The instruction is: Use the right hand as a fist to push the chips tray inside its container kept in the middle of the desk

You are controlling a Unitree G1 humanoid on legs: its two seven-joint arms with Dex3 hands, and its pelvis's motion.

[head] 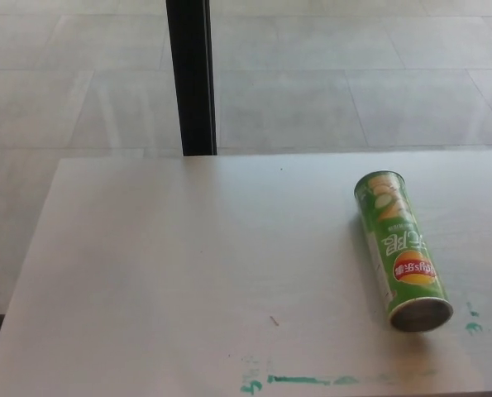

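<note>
A single head view looks down and forward from above the near edge of the surface (188, 273), at moderate range. It takes in the far edge and far left corner, while the right edge and near edge run out of frame. Beyond the far edge the tiled floor (328, 83) and a dark upright post (190, 74) fill the upper part

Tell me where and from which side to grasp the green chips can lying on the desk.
Probably grip the chips can around its mid-body, coming down from above with fingers across its width. It lies on its side on the desk, long axis running toward the robot, so its curved flanks are exposed.
</note>
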